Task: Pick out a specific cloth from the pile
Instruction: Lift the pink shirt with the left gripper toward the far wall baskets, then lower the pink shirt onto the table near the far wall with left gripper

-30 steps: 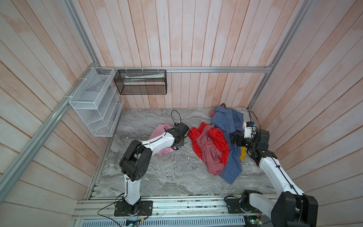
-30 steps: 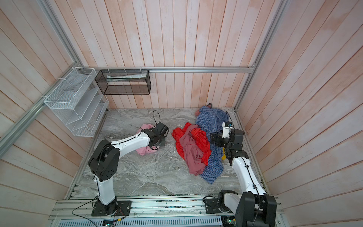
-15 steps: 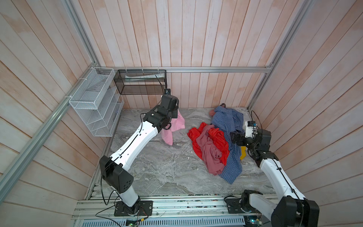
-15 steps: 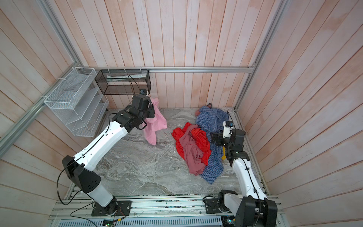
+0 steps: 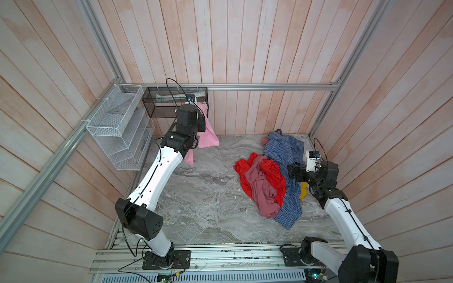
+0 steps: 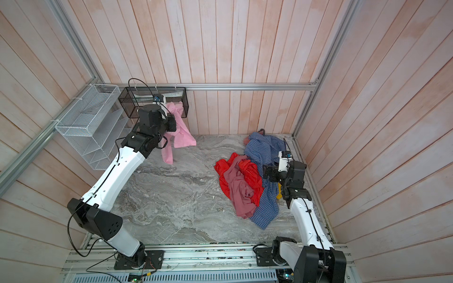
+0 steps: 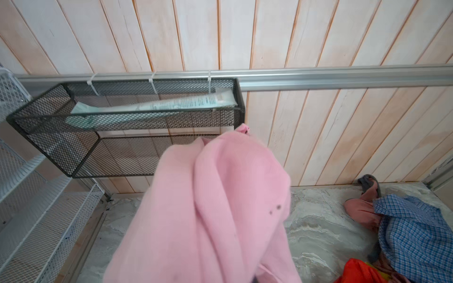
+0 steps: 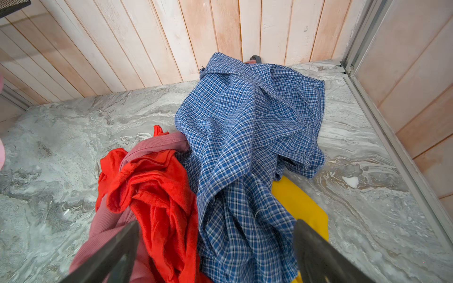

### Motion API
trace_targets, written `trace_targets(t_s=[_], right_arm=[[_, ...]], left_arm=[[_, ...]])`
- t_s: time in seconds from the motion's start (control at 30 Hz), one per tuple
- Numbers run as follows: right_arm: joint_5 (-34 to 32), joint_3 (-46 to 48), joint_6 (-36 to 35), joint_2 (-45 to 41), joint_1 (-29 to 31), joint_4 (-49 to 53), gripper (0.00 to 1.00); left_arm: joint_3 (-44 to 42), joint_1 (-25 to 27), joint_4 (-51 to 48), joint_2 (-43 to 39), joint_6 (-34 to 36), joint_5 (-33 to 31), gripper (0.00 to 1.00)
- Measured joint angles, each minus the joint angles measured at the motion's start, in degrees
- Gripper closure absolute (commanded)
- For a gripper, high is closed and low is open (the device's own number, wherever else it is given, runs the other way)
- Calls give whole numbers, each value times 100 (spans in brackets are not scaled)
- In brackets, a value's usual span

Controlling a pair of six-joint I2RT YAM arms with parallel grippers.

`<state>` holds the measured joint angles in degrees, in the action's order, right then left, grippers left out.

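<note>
Room for moving is widest up front, across the bare middle of the table (image 5: 196, 203). Beyond, near the right side wall (image 5: 367, 127), the pile (image 5: 269, 181) sits heaped. The right hand (image 8: 215, 247) hovers over it, jaws spread wide and holding nothing, likely standing by. Farthest, the left hand (image 6: 173, 124) is clamped on the cloth (image 5: 208, 137), held high so it dangles well apart from the pile. The black mesh basket (image 5: 157, 109) and back wall (image 5: 245, 49) stand just behind it, so clearance there looks tight.
</note>
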<state>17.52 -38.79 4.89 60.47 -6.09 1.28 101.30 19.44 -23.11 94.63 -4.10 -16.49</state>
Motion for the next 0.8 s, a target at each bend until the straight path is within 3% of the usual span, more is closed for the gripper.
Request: trace_targets(t_s=[0.37,0.53,0.8], right_arm=[[-59,0,20,-92,0,4,2],[-61,0,66,-127,0,9,2],[-83,0,92,-151,4,9,2]], left_arm=[[-938,-647,1532,103,-439,1027,100],[-1375,-726,2293,105,-632,1104,100],[-2260,-826,2306,160,-756,892,100]])
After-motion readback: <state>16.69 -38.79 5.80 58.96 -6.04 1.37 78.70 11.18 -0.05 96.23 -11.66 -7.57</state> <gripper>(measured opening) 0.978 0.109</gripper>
